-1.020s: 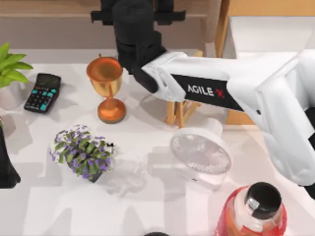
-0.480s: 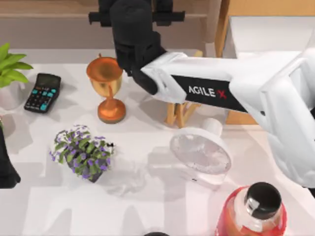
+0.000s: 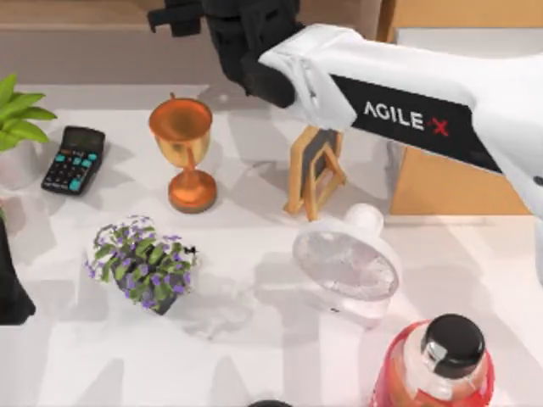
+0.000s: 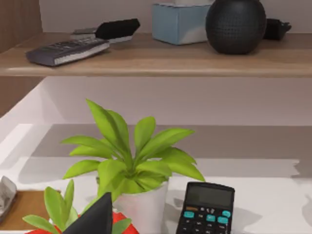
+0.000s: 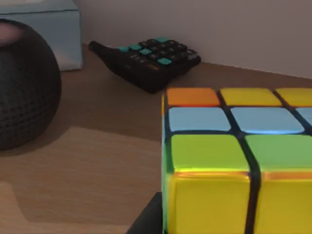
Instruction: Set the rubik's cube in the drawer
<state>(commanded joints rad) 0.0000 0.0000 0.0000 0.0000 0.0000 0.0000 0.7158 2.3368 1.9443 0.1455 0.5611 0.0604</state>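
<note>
The right arm reached across the top of the desk (image 3: 254, 356) to the brown shelf (image 3: 102, 13) at the far edge, its black wrist above the shelf board. The right end effector (image 5: 146, 219) sat just beside the rubik's cube (image 5: 234, 161), which lay immediately in front of it with orange, yellow, pale blue and green squares showing. Whether its fingers were closed on the cube or apart could not be told. Beyond the cube, farther from the end effector, lay a dark calculator (image 5: 146, 61), and off to one side stood a round black speaker (image 5: 24, 83) and a pale blue box (image 5: 44, 29). The drawer (image 3: 458, 102), with its tan wood side and white interior, stood beneath the right arm's forearm, well apart from the end effector. The left arm (image 3: 10, 280) was parked at the desk's left edge.
</note>
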